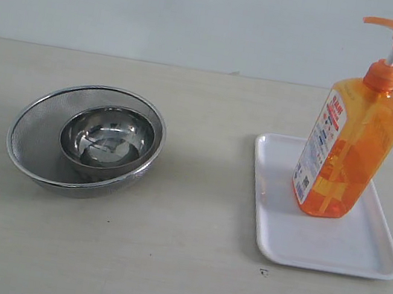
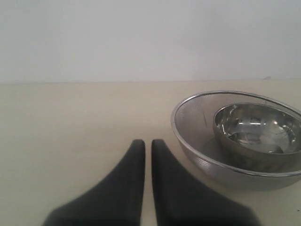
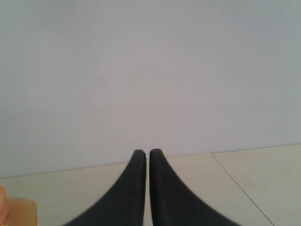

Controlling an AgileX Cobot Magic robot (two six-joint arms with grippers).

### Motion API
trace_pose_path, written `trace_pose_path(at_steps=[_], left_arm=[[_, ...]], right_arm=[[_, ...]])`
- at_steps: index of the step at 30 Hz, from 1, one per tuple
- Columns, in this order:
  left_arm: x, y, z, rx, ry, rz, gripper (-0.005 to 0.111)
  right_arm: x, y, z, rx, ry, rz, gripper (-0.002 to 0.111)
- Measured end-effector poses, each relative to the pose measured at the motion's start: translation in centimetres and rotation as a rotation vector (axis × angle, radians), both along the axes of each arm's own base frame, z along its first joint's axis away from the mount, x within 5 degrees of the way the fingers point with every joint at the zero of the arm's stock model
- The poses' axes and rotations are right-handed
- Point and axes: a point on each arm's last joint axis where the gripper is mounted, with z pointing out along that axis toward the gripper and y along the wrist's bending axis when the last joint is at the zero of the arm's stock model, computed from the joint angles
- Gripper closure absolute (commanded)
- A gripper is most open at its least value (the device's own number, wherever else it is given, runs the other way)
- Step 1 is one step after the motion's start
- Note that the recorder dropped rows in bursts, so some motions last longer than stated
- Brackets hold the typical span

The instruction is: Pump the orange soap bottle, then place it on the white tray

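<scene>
Obs: orange soap bottle [image 1: 346,153] stands upright on white tray [image 1: 370,259], toward its far end, nothing touching it, so placement looks done. Pump pressed? Can't tell. L gripper [image 2: 147,142] closed, empty, near mesh strainer [image 1: 34,127]. R gripper [image 3: 147,152] closed, empty, off the bottle. Prob. nothing left.

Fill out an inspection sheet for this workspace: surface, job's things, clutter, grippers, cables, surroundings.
Surface: pale table, one dark speck near the tray's front corner.
Job's things: orange soap bottle upright on the white tray, pump head raised.
Clutter: steel bowl sitting inside a mesh strainer, apart from the tray.
Grippers: left gripper shut, empty, near the strainer; right gripper shut, empty.
Cables: nothing seen.
Surroundings: plain pale wall behind the table.
</scene>
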Motion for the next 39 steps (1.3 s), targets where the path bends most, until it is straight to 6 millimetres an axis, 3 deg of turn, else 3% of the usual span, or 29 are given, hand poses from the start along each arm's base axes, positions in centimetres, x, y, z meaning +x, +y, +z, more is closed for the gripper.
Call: trace_pose_path(at_steps=[39], left_arm=[[-0.08, -0.05, -0.46, -0.010, 0.051, -0.003, 0.102]], right_arm=[[0.00, -0.01, 0.01, 0.000, -0.001, -0.001, 0.108]])
